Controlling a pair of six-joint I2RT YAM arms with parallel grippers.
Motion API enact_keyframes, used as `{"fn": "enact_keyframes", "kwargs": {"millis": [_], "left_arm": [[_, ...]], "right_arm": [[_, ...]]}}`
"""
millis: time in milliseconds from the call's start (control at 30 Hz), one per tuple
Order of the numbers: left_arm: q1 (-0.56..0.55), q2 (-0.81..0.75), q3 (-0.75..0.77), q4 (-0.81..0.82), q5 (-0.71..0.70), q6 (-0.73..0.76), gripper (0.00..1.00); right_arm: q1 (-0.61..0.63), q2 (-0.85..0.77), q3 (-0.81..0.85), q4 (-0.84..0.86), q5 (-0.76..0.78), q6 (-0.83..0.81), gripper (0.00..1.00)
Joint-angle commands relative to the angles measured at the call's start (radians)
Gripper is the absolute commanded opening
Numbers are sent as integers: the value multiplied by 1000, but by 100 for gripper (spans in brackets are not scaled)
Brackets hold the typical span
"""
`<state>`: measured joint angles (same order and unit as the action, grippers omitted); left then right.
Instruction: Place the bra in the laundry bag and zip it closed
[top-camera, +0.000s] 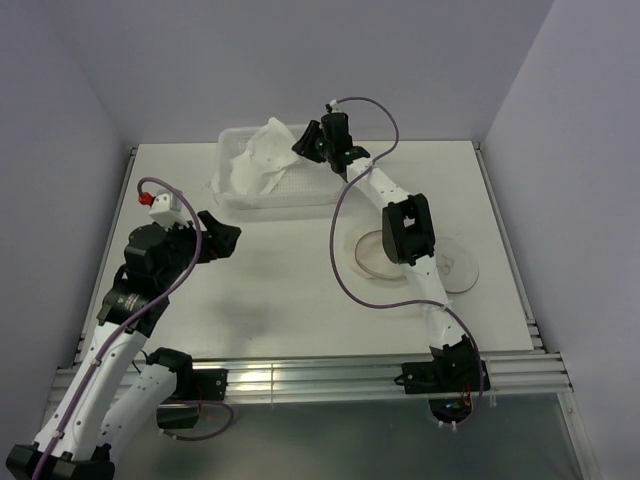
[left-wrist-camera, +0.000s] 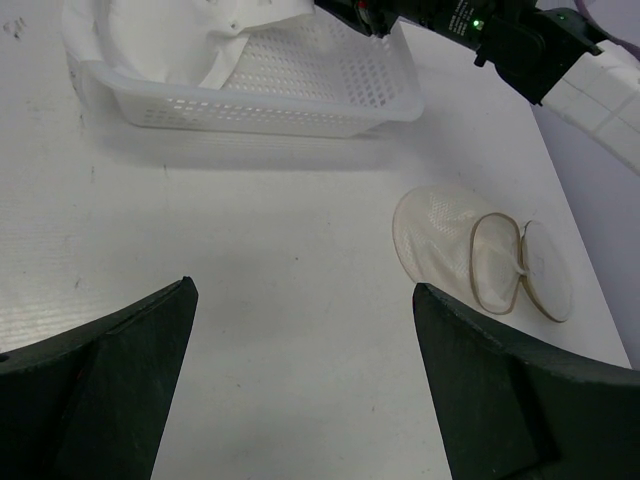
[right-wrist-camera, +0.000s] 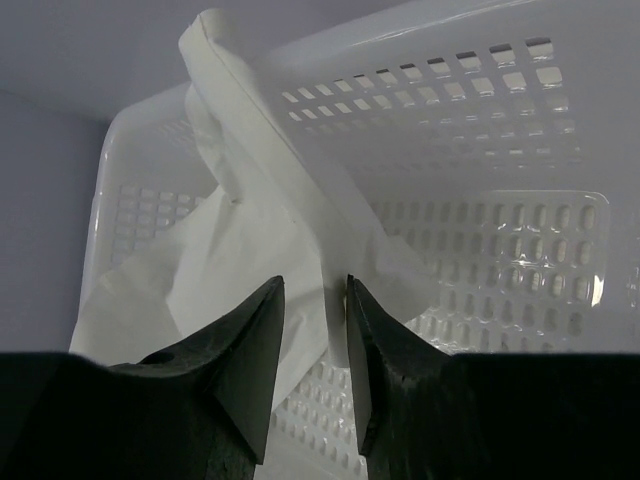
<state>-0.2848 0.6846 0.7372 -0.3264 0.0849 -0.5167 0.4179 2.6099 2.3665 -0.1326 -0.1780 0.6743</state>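
Note:
The white bra (top-camera: 258, 160) lies bunched in the left half of the white perforated basket (top-camera: 300, 192), one point standing up. My right gripper (top-camera: 306, 148) reaches into the basket from the right. In the right wrist view its jaws (right-wrist-camera: 315, 290) are nearly together with a band of the bra (right-wrist-camera: 250, 150) between them. The round mesh laundry bag (top-camera: 462, 268) lies open on the table as two discs, partly under the right arm; it also shows in the left wrist view (left-wrist-camera: 450, 245). My left gripper (top-camera: 225, 238) is open and empty above bare table (left-wrist-camera: 305, 300), left of the bag.
The basket (left-wrist-camera: 250, 115) stands at the table's far edge against the back wall. Grey walls close in the left, right and back sides. The right arm and its purple cable (top-camera: 345, 250) cross above the bag.

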Motion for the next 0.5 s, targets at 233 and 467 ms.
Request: {"fn": "enact_keyframes", "kwargs": {"millis": [233,467], "left_arm": [[4,-83,1,35,13,12,95],[6,-99,-13,38,10,21,94]], "right_arm": [[-2,-4,-72,38,-26,41,46],[9,-46,-139,128,-6,12,11]]}}
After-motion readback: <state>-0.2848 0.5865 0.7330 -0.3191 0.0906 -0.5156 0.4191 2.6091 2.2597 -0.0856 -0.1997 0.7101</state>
